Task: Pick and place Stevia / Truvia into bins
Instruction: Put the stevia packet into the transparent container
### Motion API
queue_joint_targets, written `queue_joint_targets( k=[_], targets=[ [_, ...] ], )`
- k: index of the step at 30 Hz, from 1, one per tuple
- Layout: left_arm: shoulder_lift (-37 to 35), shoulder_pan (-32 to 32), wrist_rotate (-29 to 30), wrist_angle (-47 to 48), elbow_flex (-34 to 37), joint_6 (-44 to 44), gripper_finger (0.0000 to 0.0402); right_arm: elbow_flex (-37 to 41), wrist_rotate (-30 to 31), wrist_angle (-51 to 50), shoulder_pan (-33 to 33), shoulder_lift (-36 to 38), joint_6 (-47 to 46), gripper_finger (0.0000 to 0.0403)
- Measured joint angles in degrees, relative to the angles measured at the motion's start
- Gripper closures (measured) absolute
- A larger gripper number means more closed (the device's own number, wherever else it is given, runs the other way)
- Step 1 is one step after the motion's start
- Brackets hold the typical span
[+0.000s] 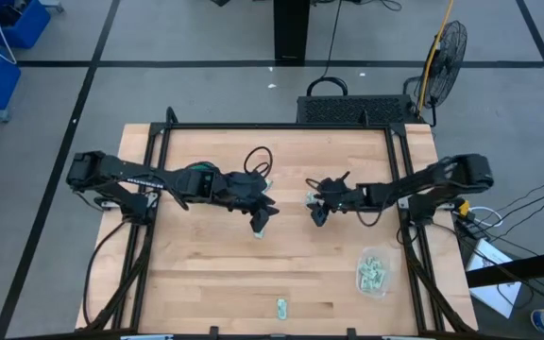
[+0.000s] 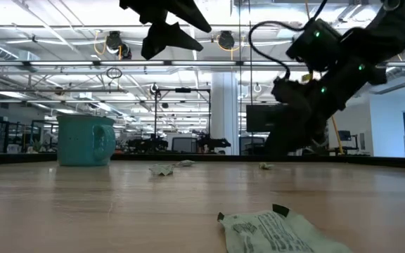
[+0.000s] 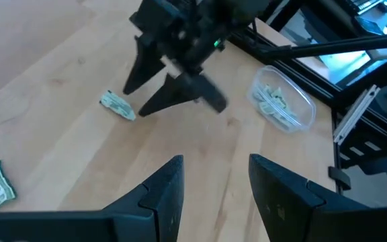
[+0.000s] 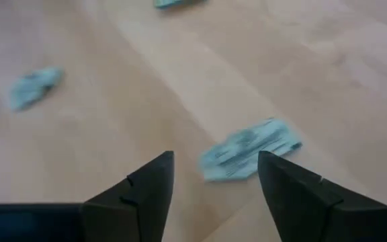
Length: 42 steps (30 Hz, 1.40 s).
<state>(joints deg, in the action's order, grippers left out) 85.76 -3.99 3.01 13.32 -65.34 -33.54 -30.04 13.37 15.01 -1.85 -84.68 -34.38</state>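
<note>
a butcher-block table; a clear bin near its right edge already holds several green sachets, while about four lie loose mid-table and one sachet at the front edge; left gripper and right gripper hover wide, both empty; exact sachet count unclear

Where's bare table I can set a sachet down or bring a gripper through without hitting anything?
Free: the near-left wood, between the left rail and the lone sachet at the front edge. Also the middle strip between that sachet and the grippers. Crowded: table centre, where the left gripper and right gripper, fingers open, hover over loose sachets, and the near-right corner with the bin.
</note>
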Motion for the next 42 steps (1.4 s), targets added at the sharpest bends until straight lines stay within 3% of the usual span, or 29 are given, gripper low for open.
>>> queue_joint_targets(
  k=[7,15,21,28,35,42],
  targets=[
    [0.0,0.1,0.1,0.1,0.0,-0.1,0.0229,-0.1,10.5,1.8,0.6,-7.0,-1.8,0.0198],
    [0.0,0.1,0.1,0.1,0.0,0.0,0.0229,-0.2,11.5,2.1,0.6,-8.7,-1.8,0.0220],
    [0.1,0.1,0.1,0.1,0.0,0.2,0.0229,-0.1,11.3,2.2,0.5,-8.4,-1.8,0.0290],
    [0.1,0.1,0.1,0.2,0.0,0.4,0.0229,0.0,6.8,6.3,0.6,-8.6,-2.8,0.0394],
    [0.1,0.1,0.1,0.2,0.0,0.7,0.0229,0.0,0.2,8.9,1.2,-6.1,-2.7,0.0401],
    [0.1,0.1,0.1,0.4,0.0,0.8,0.0229,-0.1,-3.6,6.8,4.3,7.2,-0.7,0.0402]
  ],
)
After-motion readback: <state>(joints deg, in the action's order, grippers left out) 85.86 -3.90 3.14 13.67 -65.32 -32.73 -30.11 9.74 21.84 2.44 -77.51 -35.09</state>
